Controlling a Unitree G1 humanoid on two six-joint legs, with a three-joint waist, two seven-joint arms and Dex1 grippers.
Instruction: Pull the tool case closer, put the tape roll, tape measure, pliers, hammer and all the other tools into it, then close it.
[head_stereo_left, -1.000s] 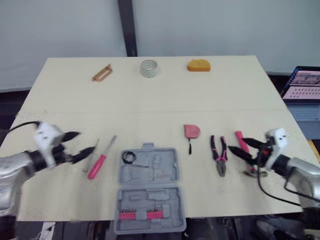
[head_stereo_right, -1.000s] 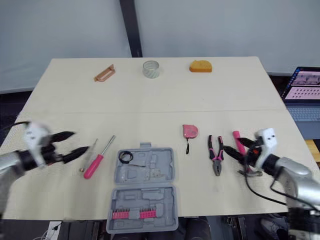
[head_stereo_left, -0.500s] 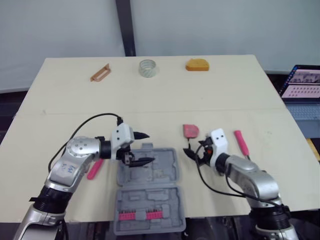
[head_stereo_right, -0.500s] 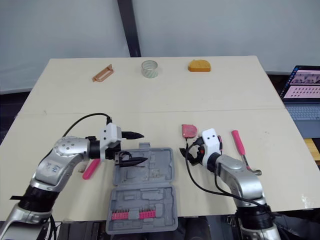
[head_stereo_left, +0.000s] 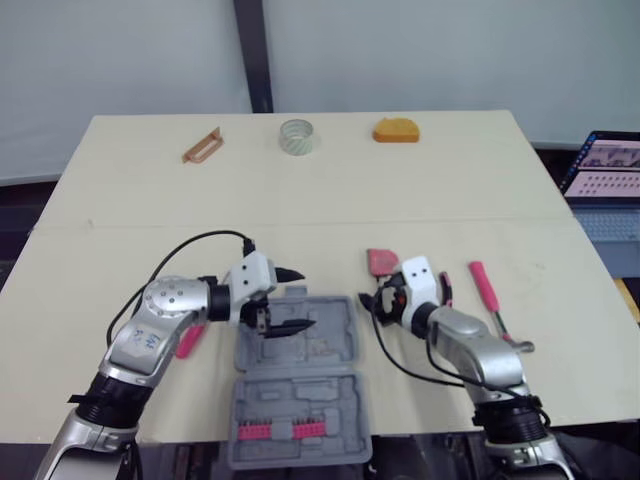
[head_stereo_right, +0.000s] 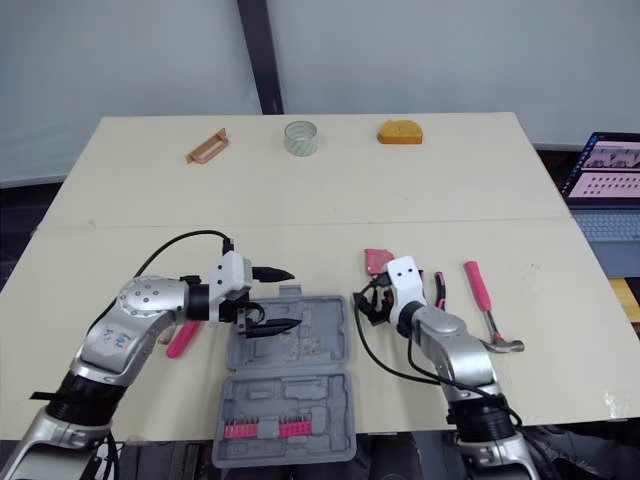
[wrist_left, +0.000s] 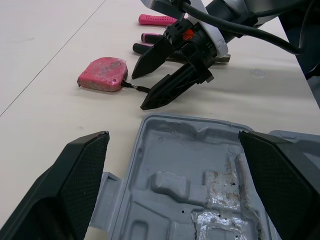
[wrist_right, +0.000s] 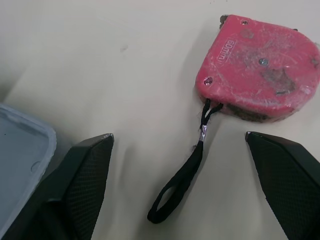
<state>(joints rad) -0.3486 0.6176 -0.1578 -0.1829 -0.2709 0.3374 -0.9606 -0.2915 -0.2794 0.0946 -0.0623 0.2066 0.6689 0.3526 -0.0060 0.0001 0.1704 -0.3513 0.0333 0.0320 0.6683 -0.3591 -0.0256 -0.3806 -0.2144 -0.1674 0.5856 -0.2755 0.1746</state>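
Left eye view: a pale bench (head_stereo_left: 330, 200) is shown, with tools spread over it and a grey case (head_stereo_left: 296, 385) at its near edge.
Case: it lies open and flat, between the two arms; a row of pink bits (head_stereo_left: 290, 431) is held in its near half.
Left fingers (wrist_left: 75, 185): they are spread apart, nothing is held, and they are poised over the far half of the case, one to each side of its tray.
Right fingers (wrist_right: 82, 185): they are spread apart and empty, just beside the far right corner of the case, with the tips pointed toward it.
Tape measure (wrist_right: 260, 75): pink, flat on the bench just beyond the right fingers; its black strap (wrist_right: 182, 185) is laid out between them, and whether it is touched cannot be told.
Pliers (head_stereo_left: 443, 287): pink-handled, just right of the right wrist, partly hidden by it.
Hammer (head_stereo_left: 495, 305): pink-handled, on the bench right of the pliers.
Screwdriver (head_stereo_left: 188, 340): its pink handle is seen left of the case, mostly hidden behind the left arm.
Tape roll (head_stereo_left: 297, 136): it is set at the far edge of the bench, well apart from the case.
Far edge, others: a brown piece (head_stereo_left: 202, 146) is placed left of the roll and an orange thing (head_stereo_left: 396, 130) right of it.
Laptop (head_stereo_left: 605, 180): it is seen open off the right side of the bench.
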